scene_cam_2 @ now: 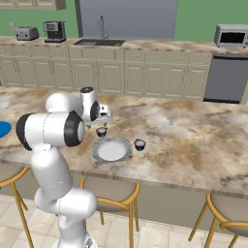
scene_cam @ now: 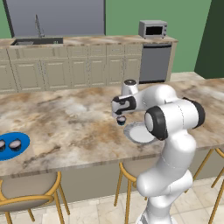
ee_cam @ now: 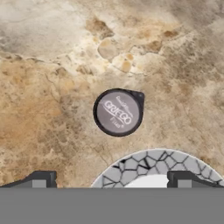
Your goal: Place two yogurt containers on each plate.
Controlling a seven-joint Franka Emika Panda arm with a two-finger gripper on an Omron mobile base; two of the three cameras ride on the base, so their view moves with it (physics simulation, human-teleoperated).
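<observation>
Fingers (ee_cam: 39,180) spread — yogurt cup (ee_cam: 118,112) centred beyond, untouched.

The yogurt container (ee_cam: 118,112) lid reads "GRIEGO"; smaller print is illegible.

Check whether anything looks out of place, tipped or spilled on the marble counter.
Nothing is spilled or tipped. Only the light grey-white rimmed plate is bare: one small dark yogurt cup stands upright on the marble counter beside it, and another yogurt cup sits beyond its rim, ahead of the open claw.
</observation>
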